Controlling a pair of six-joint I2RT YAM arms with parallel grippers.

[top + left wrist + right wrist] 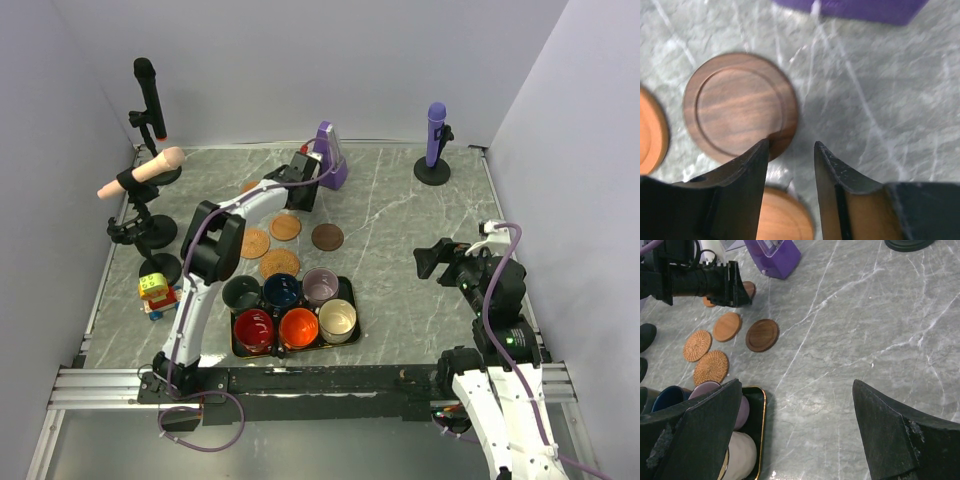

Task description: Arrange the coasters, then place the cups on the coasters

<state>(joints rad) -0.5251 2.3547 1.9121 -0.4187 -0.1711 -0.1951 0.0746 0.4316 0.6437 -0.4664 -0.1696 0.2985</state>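
Note:
Six cups sit in a black tray (357, 303): dark green (241, 293), navy (283, 291), lilac (320, 286), red (254, 330), orange (298, 327), cream (338, 320). Coasters lie behind the tray: two woven (255, 243) (279, 263), an orange one (285, 227), a dark brown one (327, 236). My left gripper (791, 150) is down at table level at the back, closing and empty. Its left fingertip overlaps the rim of a dark wood coaster (740, 107), and an orange coaster (782, 215) lies beneath it. My right gripper (797, 385) is open over bare table, right of the tray.
A purple box (333, 155) stands just behind the left gripper. Microphones on stands line the left side (150, 100) (140, 178), and a purple one (435, 130) stands back right. A small toy (155, 293) sits left of the tray. Walls close three sides.

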